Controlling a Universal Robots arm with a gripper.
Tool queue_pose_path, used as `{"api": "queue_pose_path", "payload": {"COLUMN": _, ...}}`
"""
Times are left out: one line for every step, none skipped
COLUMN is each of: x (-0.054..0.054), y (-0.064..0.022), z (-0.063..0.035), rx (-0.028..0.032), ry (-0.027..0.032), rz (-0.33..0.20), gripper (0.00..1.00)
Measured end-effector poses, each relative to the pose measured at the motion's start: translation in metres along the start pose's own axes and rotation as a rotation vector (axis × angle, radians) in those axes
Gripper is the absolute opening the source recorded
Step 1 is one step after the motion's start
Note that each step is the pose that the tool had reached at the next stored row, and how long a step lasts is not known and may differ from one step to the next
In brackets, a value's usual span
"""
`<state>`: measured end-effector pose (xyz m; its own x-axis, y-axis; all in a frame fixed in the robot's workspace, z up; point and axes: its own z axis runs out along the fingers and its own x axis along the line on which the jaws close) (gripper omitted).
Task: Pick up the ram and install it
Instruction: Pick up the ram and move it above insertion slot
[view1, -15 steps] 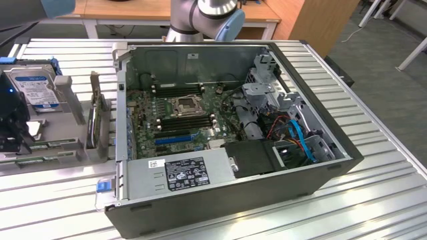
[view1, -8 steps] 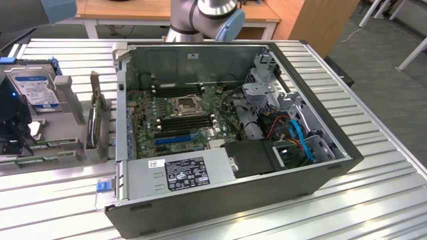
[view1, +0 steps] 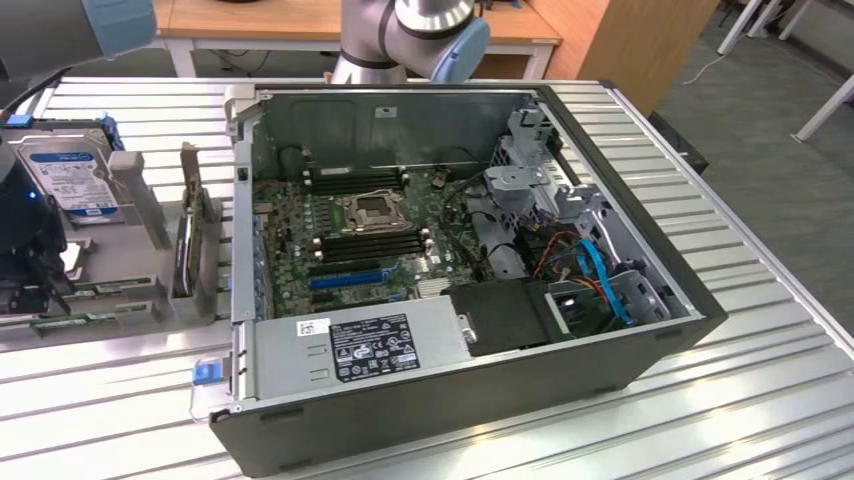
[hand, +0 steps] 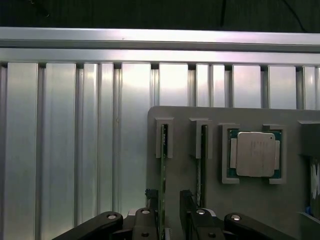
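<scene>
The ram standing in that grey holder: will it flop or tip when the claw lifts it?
Probably stiff: the ram stands on edge as a straight thin board. Likely light, being so slim. It could tip once clear of its slot in the holder.

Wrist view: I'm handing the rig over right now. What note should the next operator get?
The end effector is open, with one finger on each side of the thin green circuit-board ram stick.
The stick stands on edge in a slot of the grey holder block.
Done: the end effector is lined up over the stick.
Left: gripping it, lifting it out, and installing it on the green motherboard in the open black computer case.
</scene>
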<state>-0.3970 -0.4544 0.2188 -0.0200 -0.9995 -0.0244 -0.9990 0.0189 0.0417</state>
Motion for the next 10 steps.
{"api": "queue_pose_path", "payload": {"x": 0.0, "y": 0.0, "z": 0.0008, "rx": 0.0001, "ry": 0.0, "rz": 0.0, "gripper": 0.31}}
{"api": "queue_pose_path", "payload": {"x": 0.0, "y": -0.0001, "z": 0.0016, "rx": 0.0001, "ry": 0.0, "rz": 0.0, "gripper": 0.31}}
{"api": "queue_pose_path", "payload": {"x": 0.0001, "y": -0.0001, "z": 0.0023, "rx": 0.0, "ry": 0.0, "rz": 0.0, "gripper": 0.31}}
{"api": "queue_pose_path", "payload": {"x": 0.0001, "y": -0.0001, "z": 0.003, "rx": 0.0, "ry": 0.0, "rz": 0.0, "gripper": 0.31}}
{"api": "queue_pose_path", "payload": {"x": 0.0001, "y": -0.0002, "z": 0.0037, "rx": 0.0, "ry": 0.0, "rz": 0.0, "gripper": 0.31}}
{"api": "queue_pose_path", "payload": {"x": 0.0001, "y": -0.0001, "z": 0.0043, "rx": 0.0, "ry": 0.0001, "rz": 0.0, "gripper": 0.31}}
{"api": "queue_pose_path", "payload": {"x": 0.0001, "y": -0.0001, "z": 0.0043, "rx": -0.0001, "ry": 0.0001, "rz": 0.0, "gripper": 0.31}}
{"api": "queue_pose_path", "payload": {"x": 0.0002, "y": -0.0002, "z": 0.0044, "rx": -0.0001, "ry": 0.0001, "rz": 0.0, "gripper": 0.31}}
{"api": "queue_pose_path", "payload": {"x": 0.0001, "y": -0.0001, "z": 0.0044, "rx": -0.0001, "ry": 0.0001, "rz": 0.0, "gripper": 0.31}}
{"api": "queue_pose_path", "payload": {"x": 0.0001, "y": -0.0002, "z": 0.0044, "rx": 0.0, "ry": 0.0001, "rz": 0.0, "gripper": 0.31}}
